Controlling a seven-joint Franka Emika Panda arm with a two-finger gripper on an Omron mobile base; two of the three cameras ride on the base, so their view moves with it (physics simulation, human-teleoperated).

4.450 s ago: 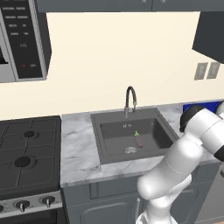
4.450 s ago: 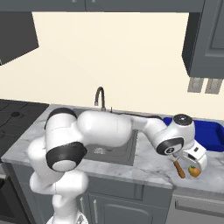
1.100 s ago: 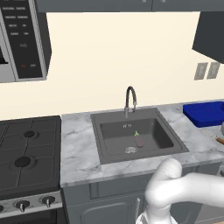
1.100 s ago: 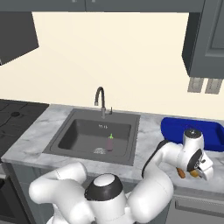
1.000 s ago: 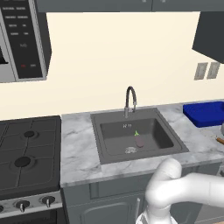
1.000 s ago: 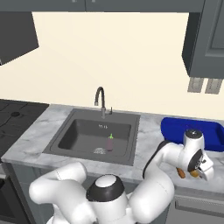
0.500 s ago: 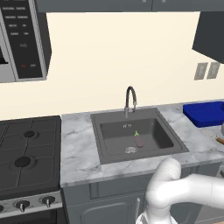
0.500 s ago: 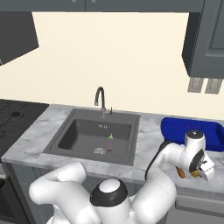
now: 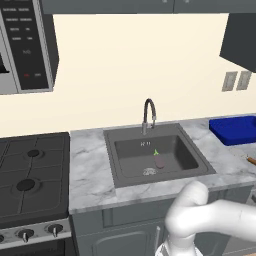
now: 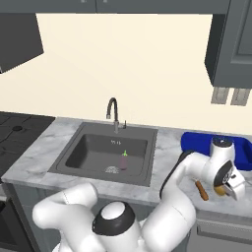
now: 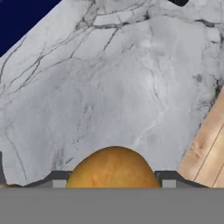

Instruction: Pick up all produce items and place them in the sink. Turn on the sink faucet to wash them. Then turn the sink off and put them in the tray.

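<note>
Already the eggplant [image 9: 159,160] lies on the floor of the sink [image 9: 200,165], close to the round drain and beneath the faucet [image 9: 149,114], which puts it where the water would reach it once the tap is turned on. No water is visible, and the small side handle cannot be read clearly from either base view.

Meanwhile the arm reaches far to the robot's right, across the marble surface [image 10: 167,147] to the stretch just in front of the blue tray [image 10: 197,141]. The gripper [image 10: 231,186] hangs low there, beside a brown wooden-looking object [image 10: 201,190] whose identity is hard to tell. In the hand view the yellow fruit [image 11: 113,168] sits centred between the two finger tips, with the marble behind it and a corner of the tray at the top left. The jaws appear drawn in against the fruit's sides, so the gripper seems to be grasping it, though actual contact is hidden by the lower edge of that view. The fruit is apparently still at surface level, not raised.

By this reading, one produce item is in the basin and the second is being taken. The tray stands close to the sink's right side, a short carry for the washed items later.
</note>
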